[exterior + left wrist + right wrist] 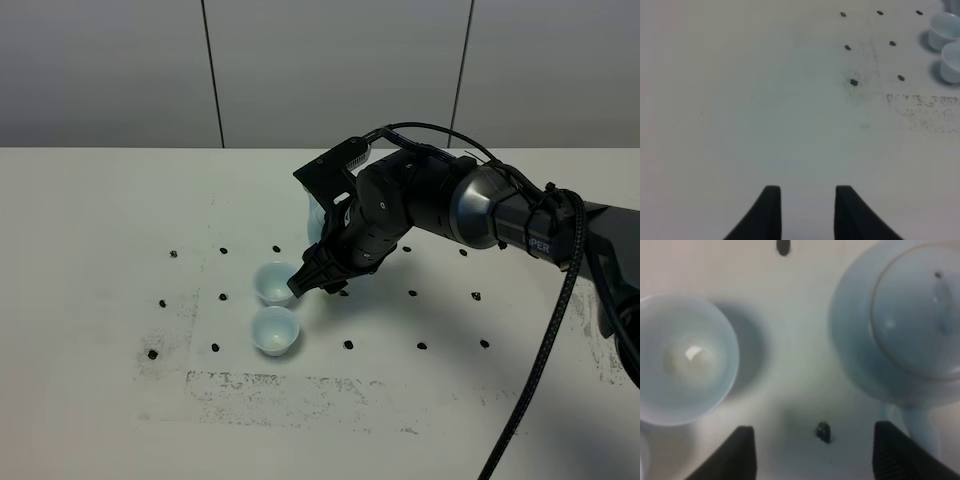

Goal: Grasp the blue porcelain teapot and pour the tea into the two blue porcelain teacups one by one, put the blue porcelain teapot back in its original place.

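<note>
Well, the right hand point(815, 427) was spread wide and empty, low over the counter point(100, 250), with only a black dot mark point(823, 432) between its fingers. The blue porcelain teapot point(860, 350) sat off to one side of that gap, not inside it. A thin stem of the pot ran toward one finger, handle or spout, couldn't tell which. From the high camera the pot was mostly hidden behind the arm. The far teacup point(272, 282) was just beside the other finger, with the near teacup point(275, 331) close by it. Both looked dry, no tea visible.

Risks as I judged them:
- Closing there would have caught air or pinched the stem off-centre, so the glazed pot could twist or slip out.
- Shifting sideways to line up could have shoved the pot body, or knocked the far teacup into its neighbour.
- Nothing held the lid point(920, 315), so a steep tilt might have dropped it.
- With the cups that close, a pour could splash both.

The left hand point(807, 192) sat well apart, partly open, holding nothing.
</note>
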